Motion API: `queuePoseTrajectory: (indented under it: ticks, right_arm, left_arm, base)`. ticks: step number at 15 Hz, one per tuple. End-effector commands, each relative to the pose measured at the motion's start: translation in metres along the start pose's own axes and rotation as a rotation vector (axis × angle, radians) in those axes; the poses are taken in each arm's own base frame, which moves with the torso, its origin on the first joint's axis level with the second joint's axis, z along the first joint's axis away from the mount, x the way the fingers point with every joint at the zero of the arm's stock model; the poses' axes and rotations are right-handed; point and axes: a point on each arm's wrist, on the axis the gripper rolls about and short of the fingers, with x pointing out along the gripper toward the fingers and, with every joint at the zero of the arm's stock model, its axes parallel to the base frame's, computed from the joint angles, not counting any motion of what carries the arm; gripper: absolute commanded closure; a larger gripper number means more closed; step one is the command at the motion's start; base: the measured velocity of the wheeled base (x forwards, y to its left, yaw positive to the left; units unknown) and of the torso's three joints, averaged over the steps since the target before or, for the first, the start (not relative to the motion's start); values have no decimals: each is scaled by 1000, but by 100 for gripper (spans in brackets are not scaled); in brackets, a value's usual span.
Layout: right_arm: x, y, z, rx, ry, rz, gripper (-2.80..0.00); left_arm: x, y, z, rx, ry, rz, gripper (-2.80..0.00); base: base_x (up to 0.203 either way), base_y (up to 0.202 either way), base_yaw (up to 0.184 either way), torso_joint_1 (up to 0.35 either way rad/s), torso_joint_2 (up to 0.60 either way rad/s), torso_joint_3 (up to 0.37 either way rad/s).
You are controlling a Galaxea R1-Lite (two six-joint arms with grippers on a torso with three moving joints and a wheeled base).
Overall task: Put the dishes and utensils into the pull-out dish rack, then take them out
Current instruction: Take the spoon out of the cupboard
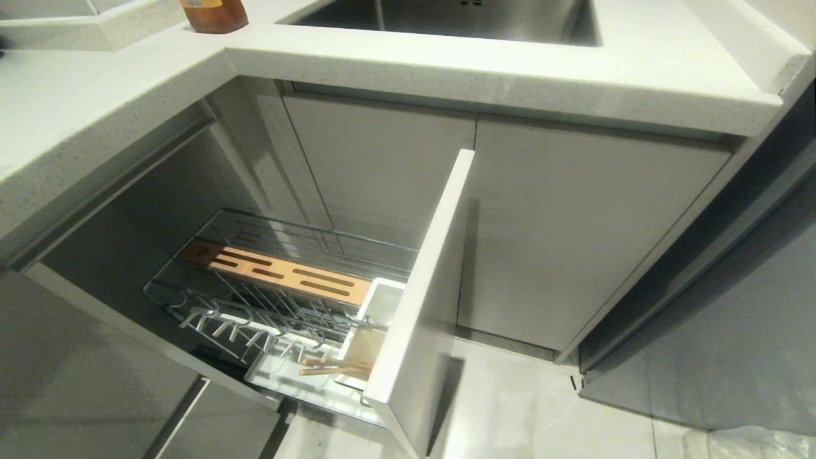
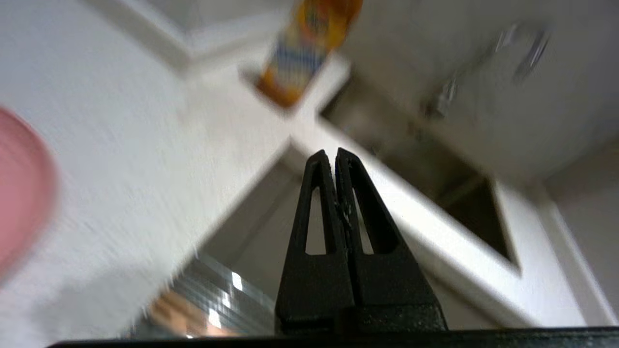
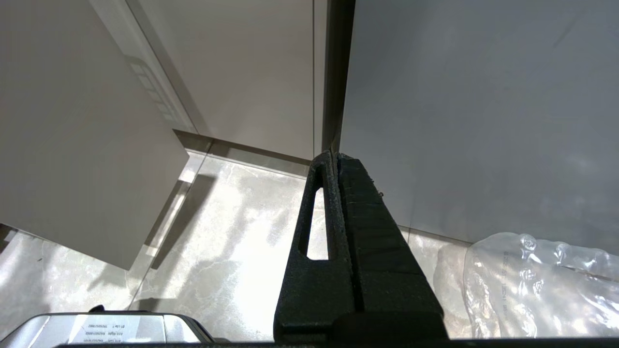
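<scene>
Pull-out dish rack of chrome wire [image 1: 268,299] drawn out from the lower cabinet beneath the speckled white stone table [image 1: 484,70], with its tall white front panel [image 1: 421,299] standing at the outer end. Slotted light-wood strip [image 1: 280,273] lying along the far side of the basket; white utensil cups [image 1: 376,319] set just inside the front panel. Pair of thin light-wooden chopsticks [image 1: 335,366] resting in the cup nearest the viewer, tips pointing over the white drip tray [image 1: 287,376]. Wire plate slots showing no dishes. Stainless steel sink [image 1: 459,19] recessed in the table above the cabinet doors; orange bottle [image 1: 213,14] standing on the table at the corner. Left pincer [image 2: 333,155] raised above the table edge, black fingers pressed together, nothing between them. Round pastel-pink plate [image 2: 22,193] lying on the table, seen blurred at the edge of the left wrist view, well apart from the left pincer. Right pincer [image 3: 336,159] parked low near the pale tiled floor [image 3: 232,232], fingers closed and empty, beside grey cabinet doors and crumpled clear plastic wrap [image 3: 537,285].
</scene>
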Motion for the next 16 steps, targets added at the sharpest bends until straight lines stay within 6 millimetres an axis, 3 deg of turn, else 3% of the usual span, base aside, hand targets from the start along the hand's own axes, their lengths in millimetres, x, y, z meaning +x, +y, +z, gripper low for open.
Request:
queuePoseTrajectory:
  ticks: [1, 7, 9, 12, 13, 14, 16]
  right_arm:
    - [0, 0, 0, 0, 2, 0, 0]
    - [0, 0, 0, 0, 1, 1, 0]
    - [0, 0, 0, 0, 0, 0, 0]
    - [0, 0, 0, 0, 2, 1, 0]
    - [0, 0, 0, 0, 0, 0, 0]
    - [0, 0, 0, 0, 1, 1, 0]
    - [0, 0, 0, 0, 0, -1, 0]
  left_arm:
    - [43, 0, -42, -3, 281, -14, 0]
    - [83, -23, -168, 175, 1012, -3, 0]
    - [92, -25, -200, 240, 1124, 78, 0]
    - [107, -31, -237, 246, 1135, 257, 0]
    - [110, -34, -244, 223, 1122, 300, -37]
    - [111, -39, -251, 191, 1116, 327, -280]
    - [118, -44, -261, 92, 1088, 376, -280]
  base:
    - [0, 0, 0, 0, 0, 0]
    - [0, 0, 0, 0, 0, 0]
    - [0, 0, 0, 0, 0, 0]
    - [0, 0, 0, 0, 0, 0]
    - [0, 0, 0, 0, 0, 0]
    - [0, 0, 0, 0, 0, 0]
    - [0, 0, 0, 0, 0, 0]
